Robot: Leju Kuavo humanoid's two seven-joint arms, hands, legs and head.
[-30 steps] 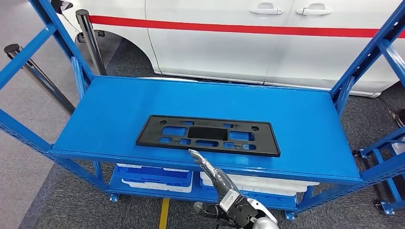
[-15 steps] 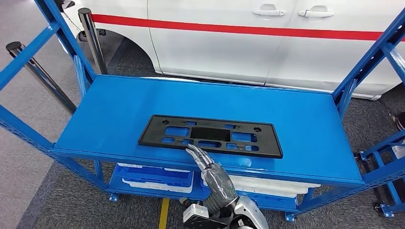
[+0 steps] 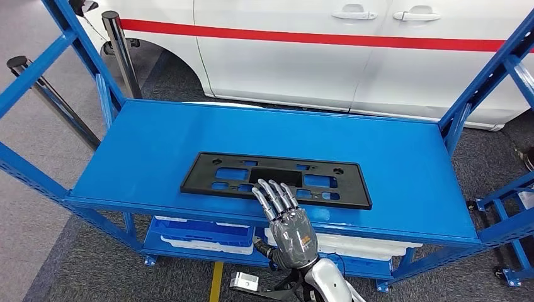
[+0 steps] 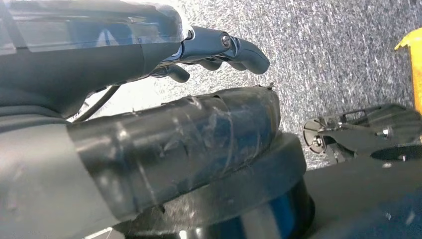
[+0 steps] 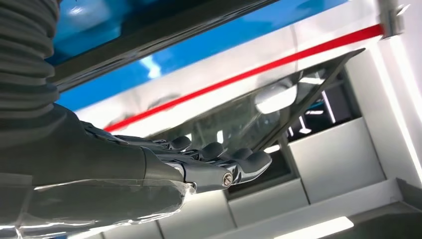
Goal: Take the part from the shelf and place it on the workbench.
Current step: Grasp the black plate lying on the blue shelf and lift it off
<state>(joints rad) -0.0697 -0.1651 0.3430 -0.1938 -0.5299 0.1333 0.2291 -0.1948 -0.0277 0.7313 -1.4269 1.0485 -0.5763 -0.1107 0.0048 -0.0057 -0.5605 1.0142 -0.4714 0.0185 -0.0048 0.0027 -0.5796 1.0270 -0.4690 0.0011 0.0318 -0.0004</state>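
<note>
A long black plastic part with several cut-outs lies flat on the blue top shelf, near its front edge. My right hand comes up from below the shelf front, its back toward me and its fingers straight and side by side. Its fingertips reach over the part's front edge at the middle; whether they touch it is unclear. In the right wrist view the right hand is flat and holds nothing. My left hand hangs over grey carpet with its fingers loosely bent and nothing in it.
A white car with a red stripe stands close behind the shelf. Blue uprights rise at both ends of the shelf. Blue and white bins sit on the lower shelf. Two dark posts stand at the back left.
My right hand has turned from edge-on to back-up. Its fingers have moved forward over the part's front edge. The part has not moved.
</note>
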